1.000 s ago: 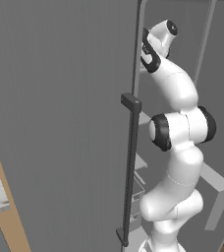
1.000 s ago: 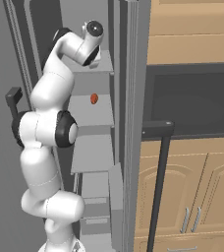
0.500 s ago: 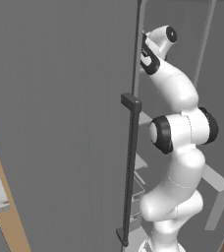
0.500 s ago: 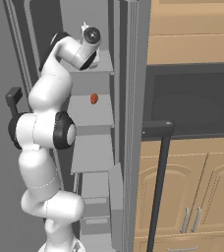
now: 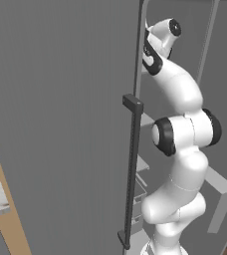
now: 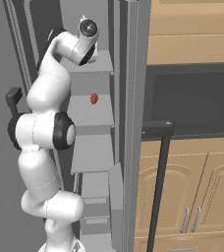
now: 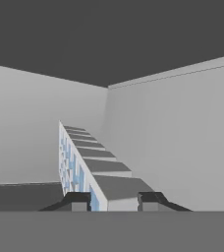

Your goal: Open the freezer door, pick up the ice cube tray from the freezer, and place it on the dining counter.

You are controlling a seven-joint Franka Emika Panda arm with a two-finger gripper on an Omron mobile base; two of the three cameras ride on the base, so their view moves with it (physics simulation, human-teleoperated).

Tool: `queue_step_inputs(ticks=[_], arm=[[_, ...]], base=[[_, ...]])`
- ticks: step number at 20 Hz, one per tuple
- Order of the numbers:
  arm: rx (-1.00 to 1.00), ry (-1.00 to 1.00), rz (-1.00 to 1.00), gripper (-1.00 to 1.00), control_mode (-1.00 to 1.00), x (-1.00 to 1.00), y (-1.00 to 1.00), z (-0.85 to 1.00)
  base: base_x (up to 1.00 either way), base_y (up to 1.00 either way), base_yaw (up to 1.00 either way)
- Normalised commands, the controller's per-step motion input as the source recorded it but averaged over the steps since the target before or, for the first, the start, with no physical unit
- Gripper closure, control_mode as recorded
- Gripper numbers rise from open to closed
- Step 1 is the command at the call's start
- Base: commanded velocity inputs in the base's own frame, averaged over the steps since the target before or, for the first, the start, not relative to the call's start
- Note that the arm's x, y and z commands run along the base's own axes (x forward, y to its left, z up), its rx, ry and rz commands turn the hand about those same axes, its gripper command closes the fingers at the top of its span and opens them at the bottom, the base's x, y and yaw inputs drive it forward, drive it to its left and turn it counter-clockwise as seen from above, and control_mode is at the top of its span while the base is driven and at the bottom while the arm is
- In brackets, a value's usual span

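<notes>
Robot arm reaching into the open freezer [image 6: 92,123].
At lower centre, the gripper [image 7: 114,201] narrowly clamps the ice cube tray [image 7: 82,165].

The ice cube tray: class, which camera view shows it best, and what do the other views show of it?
The hand view. The ice cube tray stands on edge between the tool tips, its blue cells visible. In the left and right base views the tray cannot be made out; the arm reaches into the freezer past the open freezer door.
</notes>
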Motion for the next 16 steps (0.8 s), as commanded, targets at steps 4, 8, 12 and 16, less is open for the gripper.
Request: queue_step_inputs(ticks=[4, 8, 12, 16], arm=[[0.01, 0.02, 0.0, 1.0, -1.0, -0.22, -0.13, 0.05], [0.0, 0.0, 0.0, 1.0, -1.0, -0.3, -0.19, 0.0], [0.0, 0.0, 0.0, 1.0, -1.0, -0.28, -0.1, 0.0], [0.01, 0.0, 0.0, 1.0, -1.0, -0.36, -0.06, 0.0]], base=[[0.0, 0.0, 0.0], [0.0, 0.0, 0.0], [0.0, 0.0, 0.0], [0.0, 0.0, 0.0]])
